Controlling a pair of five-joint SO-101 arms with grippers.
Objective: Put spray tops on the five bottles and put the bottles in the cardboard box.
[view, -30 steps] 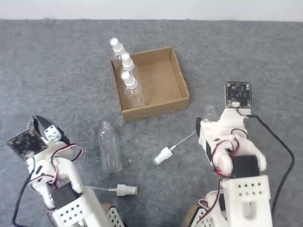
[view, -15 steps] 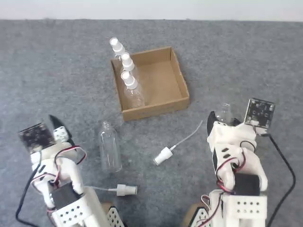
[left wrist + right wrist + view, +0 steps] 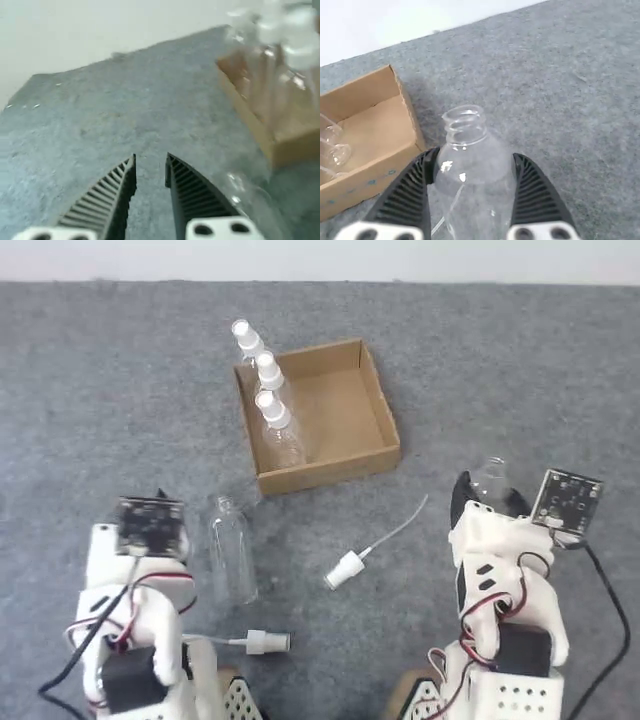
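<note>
My right gripper point(image 3: 475, 156) is shut on a clear bottle point(image 3: 467, 160) with no top, held upright above the grey table, right of the cardboard box point(image 3: 335, 415). Three bottles with white spray tops point(image 3: 270, 410) stand along the box's left wall. Another bare bottle point(image 3: 232, 550) lies on the table in front of the box. My left gripper point(image 3: 150, 162) is open by a narrow gap with nothing in it, just left of that lying bottle point(image 3: 245, 195). One loose spray top point(image 3: 345, 568) lies between the arms, and a second spray top point(image 3: 268, 642) lies by the left arm's base.
The grey table point(image 3: 520, 360) has free room to the right of and behind the box. The right half of the box floor point(image 3: 340, 405) is bare. The first spray top's thin tube point(image 3: 400, 525) stretches toward the right arm.
The right arm has swung to the right with the bare bottle in its gripper. The left arm has turned right, toward the lying bottle.
</note>
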